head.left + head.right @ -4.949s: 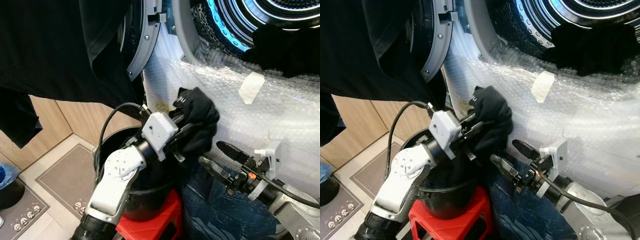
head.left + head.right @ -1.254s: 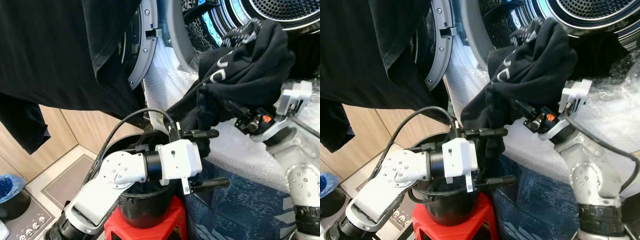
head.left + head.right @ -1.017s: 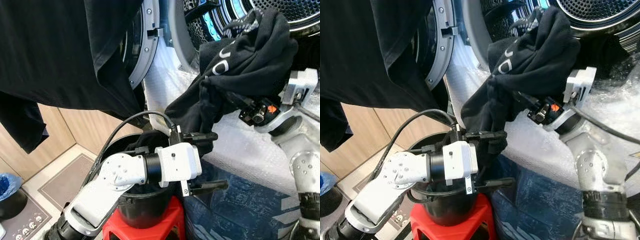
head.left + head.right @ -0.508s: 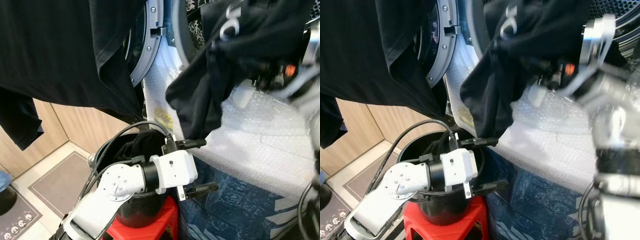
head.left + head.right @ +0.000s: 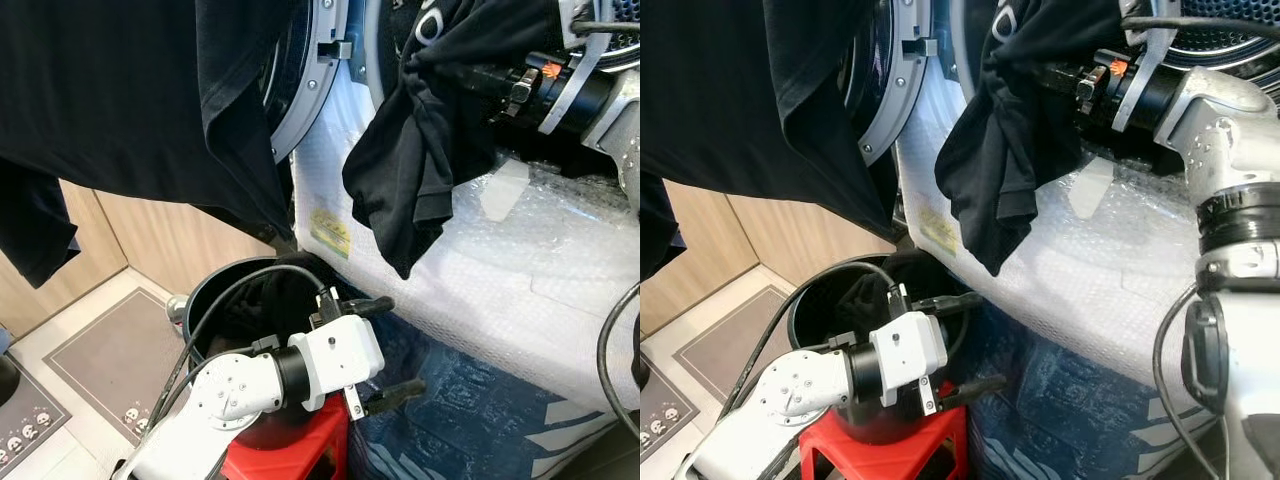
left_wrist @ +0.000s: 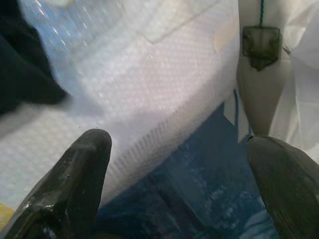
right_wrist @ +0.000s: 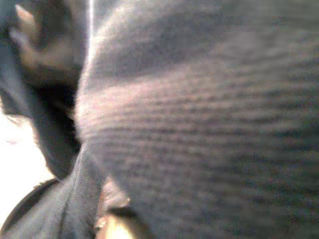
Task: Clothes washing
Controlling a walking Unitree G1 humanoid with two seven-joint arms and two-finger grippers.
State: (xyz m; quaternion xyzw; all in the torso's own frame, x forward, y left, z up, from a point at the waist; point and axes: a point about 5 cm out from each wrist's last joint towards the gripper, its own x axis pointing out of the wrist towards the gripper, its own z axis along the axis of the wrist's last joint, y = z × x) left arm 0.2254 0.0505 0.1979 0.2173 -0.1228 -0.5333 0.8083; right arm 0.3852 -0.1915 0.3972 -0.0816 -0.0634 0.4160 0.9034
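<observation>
Overhead, black garment [image 5: 420, 140] hanging lengthwise downward from right tool [image 5: 470, 75].

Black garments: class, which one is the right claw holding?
The black garment with white print, hanging from the right claw by the drum; the others aren't gripped.

since five seconds ago the black garment [image 5: 430, 130] has passed from the left gripper [image 5: 384, 345], whose fingers now stand apart and bare beside the black bucket [image 5: 200, 300], to the right gripper [image 5: 470, 75], which has lifted it, clamped and hanging below itself, toward the washer drum's mouth.
</observation>
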